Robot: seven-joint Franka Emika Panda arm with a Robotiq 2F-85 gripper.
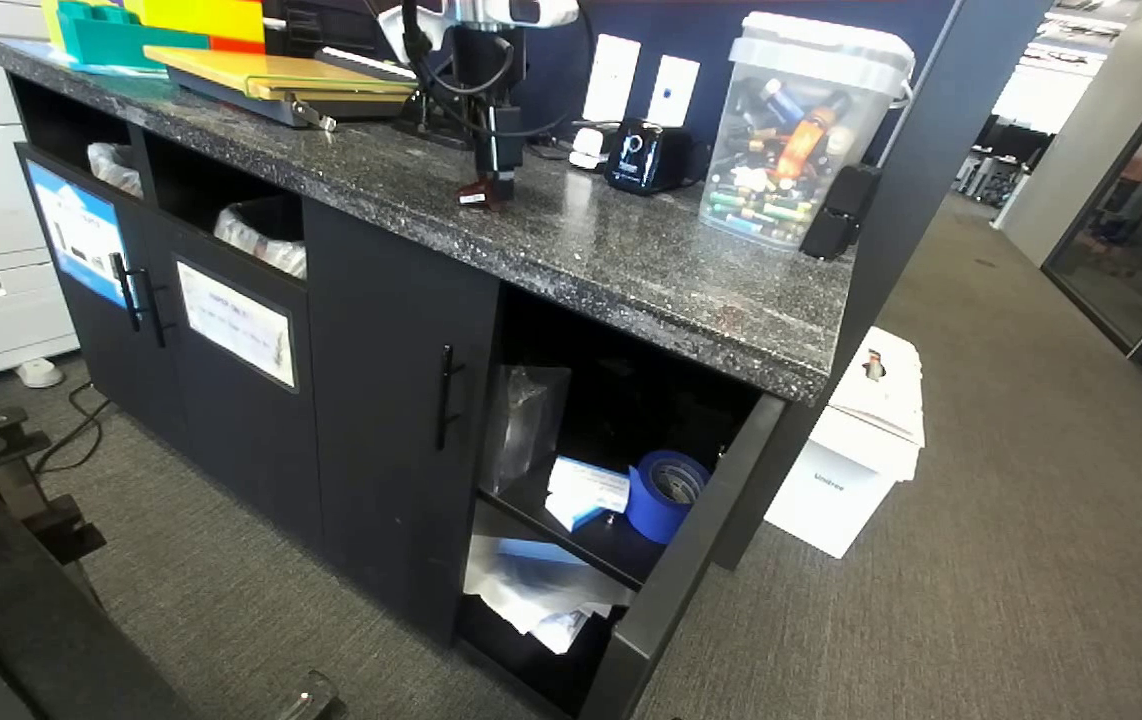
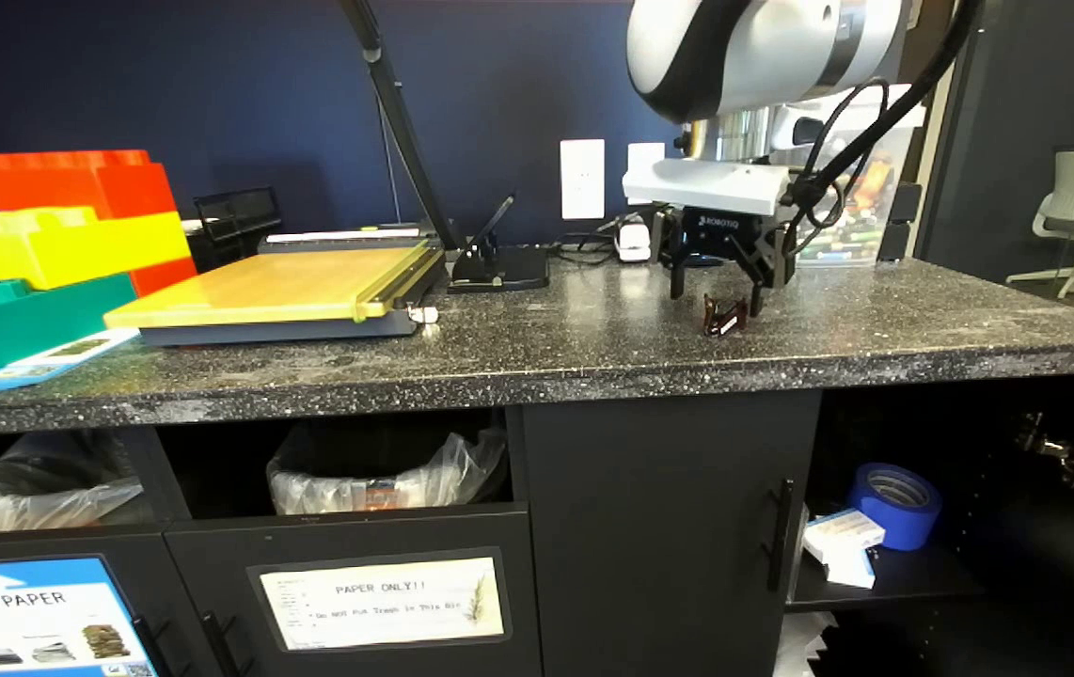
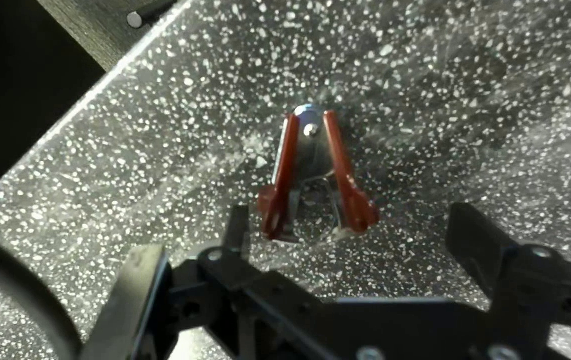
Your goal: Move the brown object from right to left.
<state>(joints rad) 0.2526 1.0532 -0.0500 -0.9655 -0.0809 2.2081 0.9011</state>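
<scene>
I have a speckled counter [image 2: 593, 338] below me, a clear tub [image 1: 823, 58] near one end. My gripper [image 2: 717, 292] hovers above the counter — jaws wide apart — and the brown object [image 2: 727, 318] lies on the counter, toward its front edge.

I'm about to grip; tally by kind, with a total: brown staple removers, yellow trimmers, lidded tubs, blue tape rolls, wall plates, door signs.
Brown staple remover: 1
Yellow trimmer: 1
Lidded tub: 1
Blue tape roll: 1
Wall plates: 2
Door signs: 2
Total: 8
</scene>
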